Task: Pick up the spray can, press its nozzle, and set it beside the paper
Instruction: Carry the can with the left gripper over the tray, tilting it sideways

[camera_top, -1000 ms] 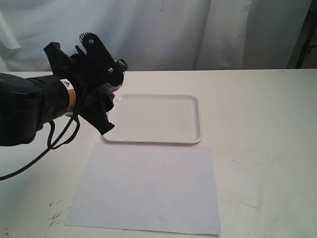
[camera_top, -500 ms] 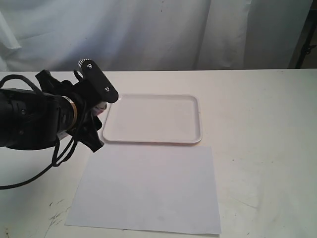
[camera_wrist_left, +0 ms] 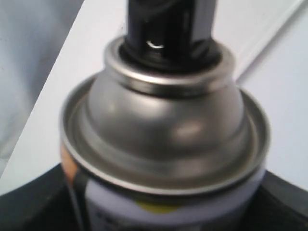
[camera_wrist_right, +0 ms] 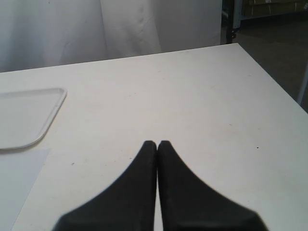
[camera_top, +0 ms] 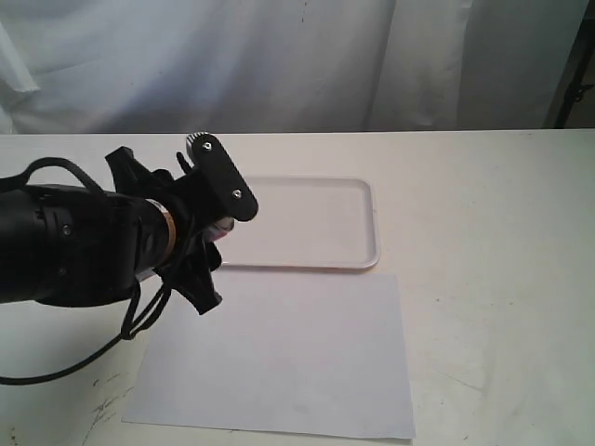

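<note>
The spray can (camera_wrist_left: 163, 144) fills the left wrist view: silver shoulder, black nozzle (camera_wrist_left: 168, 24) at its top, white body with orange and yellow-green spots. My left gripper (camera_top: 212, 237) is shut on the can, holding it in the air over the tray's near left corner and the paper's far left edge; in the exterior view only a sliver of the can (camera_top: 221, 226) shows between the black fingers. The paper (camera_top: 279, 348) lies flat in front of the tray. My right gripper (camera_wrist_right: 157, 144) is shut and empty above the bare table, and is out of the exterior view.
A white rounded tray (camera_top: 367, 218) with a raised rim lies behind the paper; its corner (camera_wrist_right: 48, 110) also shows in the right wrist view. A black cable (camera_top: 121, 339) hangs from the left arm. White curtains hang behind the table. The table's edge (camera_wrist_right: 269, 77) runs on the right.
The left arm has swung down with the can, from the tray's left edge to over the gap between tray and paper.
</note>
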`<state>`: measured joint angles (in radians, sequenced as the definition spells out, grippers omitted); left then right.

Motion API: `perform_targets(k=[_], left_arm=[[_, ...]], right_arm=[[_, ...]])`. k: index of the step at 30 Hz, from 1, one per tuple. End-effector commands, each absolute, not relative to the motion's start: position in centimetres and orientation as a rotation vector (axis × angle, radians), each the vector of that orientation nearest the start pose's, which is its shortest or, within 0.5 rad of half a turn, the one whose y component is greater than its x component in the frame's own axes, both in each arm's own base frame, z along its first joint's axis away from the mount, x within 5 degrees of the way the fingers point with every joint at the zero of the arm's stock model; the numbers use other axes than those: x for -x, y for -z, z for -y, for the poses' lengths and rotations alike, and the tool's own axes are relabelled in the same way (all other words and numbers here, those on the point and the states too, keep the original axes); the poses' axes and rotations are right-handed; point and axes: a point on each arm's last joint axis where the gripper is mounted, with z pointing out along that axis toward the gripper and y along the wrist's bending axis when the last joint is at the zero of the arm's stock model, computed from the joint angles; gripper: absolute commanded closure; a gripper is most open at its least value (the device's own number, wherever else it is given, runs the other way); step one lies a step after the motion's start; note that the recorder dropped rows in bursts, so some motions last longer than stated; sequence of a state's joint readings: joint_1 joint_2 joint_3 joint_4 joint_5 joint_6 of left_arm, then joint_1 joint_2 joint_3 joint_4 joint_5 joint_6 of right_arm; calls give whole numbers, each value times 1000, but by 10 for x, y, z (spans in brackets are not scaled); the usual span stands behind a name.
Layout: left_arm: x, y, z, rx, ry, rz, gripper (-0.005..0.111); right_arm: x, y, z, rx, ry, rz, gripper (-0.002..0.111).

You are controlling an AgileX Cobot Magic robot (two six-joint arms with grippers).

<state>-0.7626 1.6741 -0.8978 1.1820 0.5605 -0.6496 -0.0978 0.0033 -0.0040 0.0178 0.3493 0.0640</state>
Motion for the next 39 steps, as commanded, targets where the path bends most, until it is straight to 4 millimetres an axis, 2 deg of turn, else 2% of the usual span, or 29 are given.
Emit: perform_targets(k=[1,6,16,24,26,28,30,31,33,39], left_arm=[[-257,-199,200,-1261,-527,-2024,107],[-256,-198,199,-1263,-534,-2045,107],[-253,-196,202,-1279,-473,-2072,107],[-253,-196,202,-1284,-473,-2068,107],[-253,-196,203,-1286,-465,-2065,107],[-253,-196,203,-1289,-454,-2061,107],[-253,-196,203,-1289,-454,-2061,107],[-253,-196,203,-1289,-454,-2061,107],[-253,-196,203,-1289,-454,-2061,107],[-253,-196,204,-1291,-445,-2057,107]], right_arm=[[-53,-183,5,-152,23,-1809,108],[-56,-196,4,-205,-60,-1657,108],[-55,-216,7,-528,-407,-1371,108],[-50,-233,16,-507,-324,-1166,108],[-48,-247,13,-435,-286,-1160,108],[-42,-270,9,-344,-230,-1149,108],[-45,-298,7,-286,-184,-1185,108],[-48,-305,7,-285,-183,-1209,108],[-67,-326,7,-281,-171,-1312,108],[-125,-342,7,-290,-190,-1668,108]])
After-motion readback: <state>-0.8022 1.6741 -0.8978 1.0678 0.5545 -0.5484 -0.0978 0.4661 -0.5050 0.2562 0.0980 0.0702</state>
